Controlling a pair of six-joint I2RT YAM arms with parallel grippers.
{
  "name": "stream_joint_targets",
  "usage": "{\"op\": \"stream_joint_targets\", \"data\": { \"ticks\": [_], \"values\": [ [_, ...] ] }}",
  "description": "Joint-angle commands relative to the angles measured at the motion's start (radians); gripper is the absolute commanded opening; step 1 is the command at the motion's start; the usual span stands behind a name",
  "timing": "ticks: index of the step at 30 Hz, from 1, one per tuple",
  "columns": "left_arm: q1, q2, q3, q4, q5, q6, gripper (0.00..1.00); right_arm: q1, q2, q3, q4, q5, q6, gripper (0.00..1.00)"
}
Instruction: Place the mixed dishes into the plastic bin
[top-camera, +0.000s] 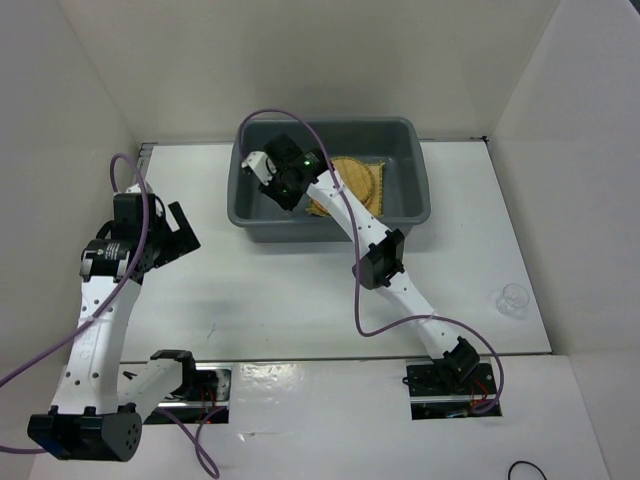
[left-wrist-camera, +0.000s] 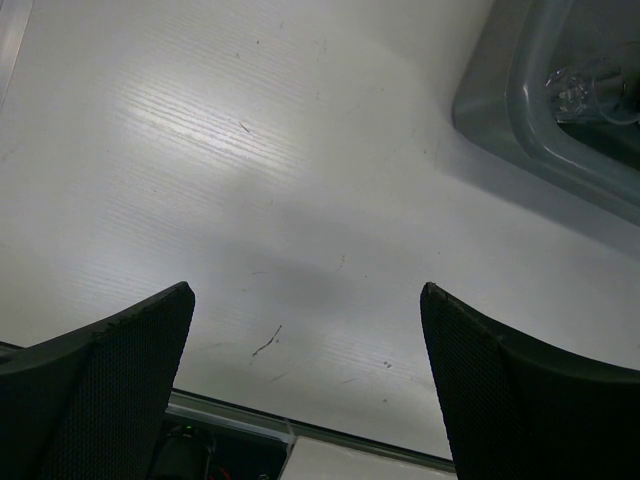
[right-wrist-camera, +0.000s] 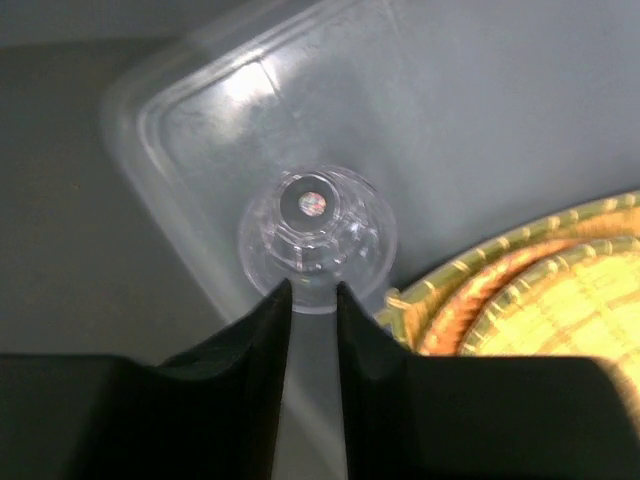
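Observation:
The dark grey plastic bin (top-camera: 330, 222) stands at the back centre. Inside it lie the yellow woven mat (top-camera: 381, 164) and a round tan-orange disc (top-camera: 356, 181) on top; the disc also shows in the right wrist view (right-wrist-camera: 570, 310). My right gripper (top-camera: 266, 167) reaches into the bin's left end and is slightly open above a clear glass cup (right-wrist-camera: 318, 225) on the bin floor (right-wrist-camera: 480, 100). My left gripper (top-camera: 186, 235) is open and empty above the table, left of the bin. A second clear glass cup (top-camera: 514, 299) stands on the table at the far right.
The left wrist view shows bare white table between my open fingers (left-wrist-camera: 120, 370), with the bin's corner (left-wrist-camera: 520, 110) and the glass (left-wrist-camera: 590, 85) at upper right. White walls enclose the table on three sides. Purple cables loop over both arms.

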Motion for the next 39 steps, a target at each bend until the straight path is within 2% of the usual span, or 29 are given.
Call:
{"op": "stream_joint_targets", "data": {
  "ticks": [1,3,4,5,6,8,10,11,13,14,16,17,19,20,21,22,25,26,31,36,39],
  "values": [
    [0.007,-0.023,0.017,0.021,0.0,-0.004,1.0,0.013,-0.086,0.044,-0.018,0.061,0.01,0.31],
    [0.007,-0.034,0.017,0.021,-0.009,-0.004,1.0,0.013,-0.176,0.044,-0.007,0.115,0.045,0.42],
    [0.007,-0.044,0.017,0.03,-0.009,-0.004,1.0,0.013,-0.21,0.044,0.002,0.139,0.059,0.51],
    [0.007,-0.045,0.017,0.03,-0.009,-0.004,1.0,-0.001,-0.246,0.044,0.002,0.17,0.077,0.66],
    [0.007,-0.054,0.017,0.03,-0.009,-0.004,1.0,-0.01,-0.282,0.031,0.002,0.205,0.087,0.7],
    [0.007,-0.063,0.017,0.03,-0.009,-0.004,1.0,-0.045,-0.48,-0.104,0.022,0.27,0.113,0.81],
    [0.007,-0.072,0.008,0.03,-0.018,-0.004,1.0,-0.082,-0.565,-0.15,0.055,0.336,0.133,0.94],
    [0.007,-0.072,0.008,0.039,-0.018,-0.013,1.0,-0.122,-0.606,-0.224,0.056,0.351,0.142,0.96],
    [0.007,-0.081,-0.001,0.05,-0.018,-0.013,1.0,-0.168,-0.729,-0.345,0.056,0.376,0.142,0.98],
    [0.007,-0.081,-0.001,0.05,-0.018,-0.013,1.0,-0.192,-0.778,-0.534,0.074,0.411,0.156,0.98],
    [0.007,-0.081,-0.01,0.059,-0.018,-0.013,1.0,-0.278,-0.937,-0.73,0.086,0.422,0.156,0.98],
    [0.007,-0.081,-0.01,0.071,-0.008,-0.013,1.0,-0.307,-0.982,-0.902,0.095,0.422,0.156,0.98],
    [0.007,-0.071,-0.019,0.081,-0.008,-0.013,1.0,-0.393,-1.121,-1.066,0.106,0.448,0.156,0.98],
    [0.007,-0.06,-0.03,0.094,0.001,-0.013,1.0,-0.418,-1.169,-1.221,0.117,0.448,0.156,0.98],
    [0.007,-0.06,-0.03,0.094,0.002,-0.013,1.0,-0.456,-1.216,-1.297,0.117,0.469,0.167,0.98],
    [0.007,-0.049,-0.03,0.094,0.002,-0.013,1.0,-0.47,-1.311,-1.441,0.128,0.47,0.167,0.98],
    [0.007,-0.028,-0.05,0.119,0.026,-0.013,1.0,-0.527,-1.475,-1.652,0.186,0.511,0.167,0.98],
    [0.007,-0.028,-0.059,0.13,0.04,-0.013,1.0,-0.548,-1.505,-1.774,0.203,0.52,0.167,0.98],
    [0.007,0.049,-0.069,0.14,0.08,-0.013,1.0,-0.7,-1.62,-2.067,0.307,0.578,0.167,0.98],
    [0.007,0.08,-0.069,0.15,0.098,-0.004,1.0,-0.792,-1.717,-2.226,0.338,0.578,0.167,0.98],
    [0.007,0.101,-0.069,0.15,0.098,-0.004,1.0,-0.857,-1.745,-2.248,0.376,0.556,0.127,0.98]
  ]
}}
